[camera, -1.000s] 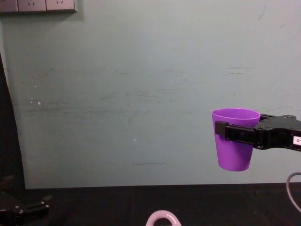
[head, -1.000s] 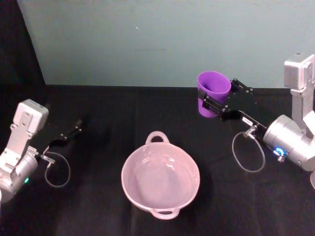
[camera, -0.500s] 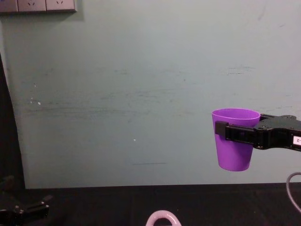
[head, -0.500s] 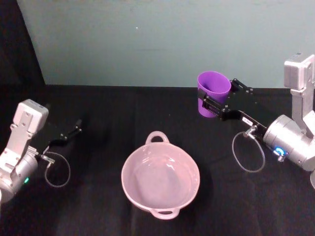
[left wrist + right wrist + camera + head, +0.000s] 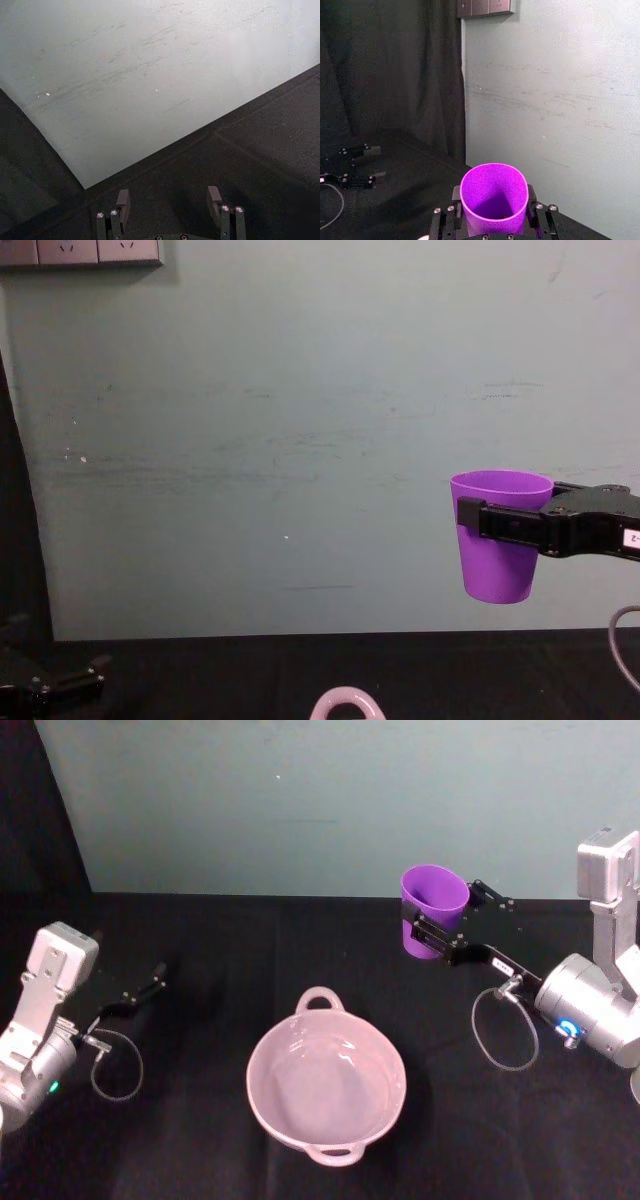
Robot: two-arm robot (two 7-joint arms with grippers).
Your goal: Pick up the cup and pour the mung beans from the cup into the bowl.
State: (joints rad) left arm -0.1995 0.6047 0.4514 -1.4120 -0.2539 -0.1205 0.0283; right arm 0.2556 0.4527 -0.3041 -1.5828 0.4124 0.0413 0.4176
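Observation:
The purple cup (image 5: 434, 905) hangs upright in the air, behind the bowl and to its right, with my right gripper (image 5: 440, 916) shut on its sides. From the chest the cup (image 5: 498, 550) stands level, well above the table, a black finger (image 5: 505, 523) across its wall. In the right wrist view the cup (image 5: 493, 195) shows a purple inside; the mung beans are out of view. The pale pink bowl (image 5: 270, 1050) sits on the black table, nothing in it. My left gripper (image 5: 145, 990) rests open at the far left, its fingers (image 5: 122, 200) apart.
One bowl handle (image 5: 346, 702) points toward the back wall. Loose cables (image 5: 505, 1030) loop beside each wrist. A black cloth covers the table (image 5: 200, 940); a pale wall stands close behind it, with a dark curtain (image 5: 40, 810) at the left.

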